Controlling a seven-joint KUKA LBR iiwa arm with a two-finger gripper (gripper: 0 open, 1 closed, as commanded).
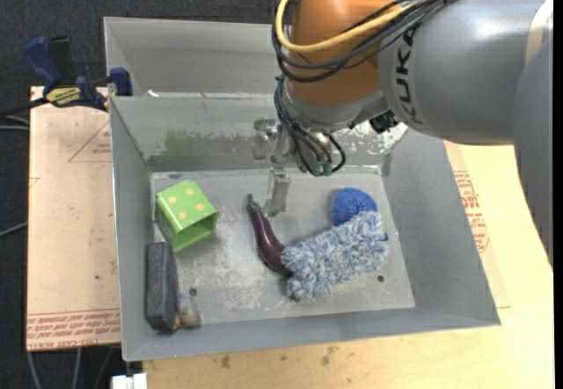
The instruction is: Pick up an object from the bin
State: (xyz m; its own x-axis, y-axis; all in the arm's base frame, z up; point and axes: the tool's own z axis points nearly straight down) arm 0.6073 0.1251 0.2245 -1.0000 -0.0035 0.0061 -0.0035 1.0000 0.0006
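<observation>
**Gripper low at the middle of the bin, beside the aubergine's stem**

The gripper (276,201) hangs down from the orange-capped wrist (339,35) into the middle of the grey metal bin (264,319). Whether it is spread or pressed together cannot be told from this angle. Its tip is just beside the upper, green-stemmed end of a dark purple aubergine-shaped toy (266,244), which lies just below the frame's centre. The toy's lower end touches a fluffy blue-and-white cloth bundle (339,257) to the right. A round blue sponge ball (354,202) sits at that bundle's upper edge. Well apart to the left stand a green cube with yellow dots (186,214) and, at lower left, a long dark grey bar (161,286).
</observation>
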